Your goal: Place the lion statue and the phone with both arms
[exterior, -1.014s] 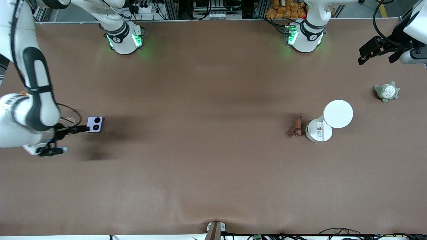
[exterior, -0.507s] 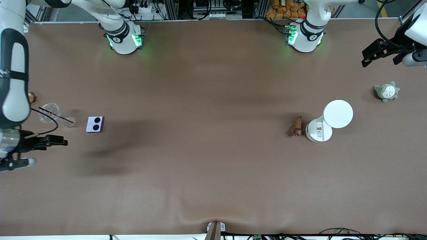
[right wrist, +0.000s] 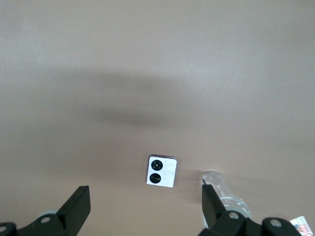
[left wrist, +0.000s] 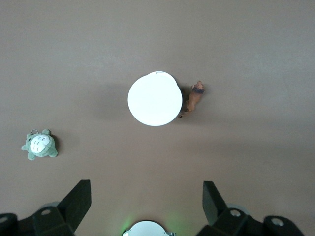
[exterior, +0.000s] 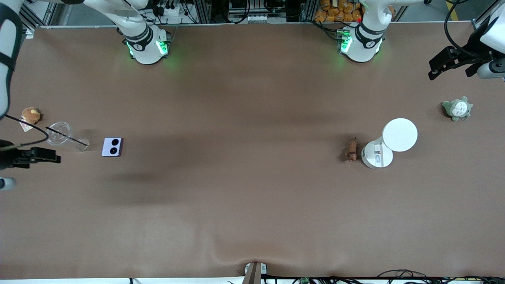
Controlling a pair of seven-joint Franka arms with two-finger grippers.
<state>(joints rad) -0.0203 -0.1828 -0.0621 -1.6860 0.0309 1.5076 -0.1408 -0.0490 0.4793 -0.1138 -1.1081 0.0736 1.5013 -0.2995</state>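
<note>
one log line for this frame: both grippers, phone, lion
left gripper: open, empty, raised at left arm's table end | right gripper: open, empty, near phone | phone: on table | lion statue: on table beside white lamp

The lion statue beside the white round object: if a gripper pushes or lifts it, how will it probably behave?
The lion statue looks small and slim, so it is probably light and slides easily. It appears rigid, not floppy. Its thin tail may be fragile, and its narrow body could tip or twist between the fingers.

Front view: high camera facing the arm bases, covered the whole table [exterior: 252, 205]. Left wrist view: looked straight down from well above, sharing the lion [left wrist: 193, 99] [exterior: 351, 150] with it. Right wrist view: likewise downward, sharing the phone [right wrist: 162, 171] [exterior: 112, 147].
</note>
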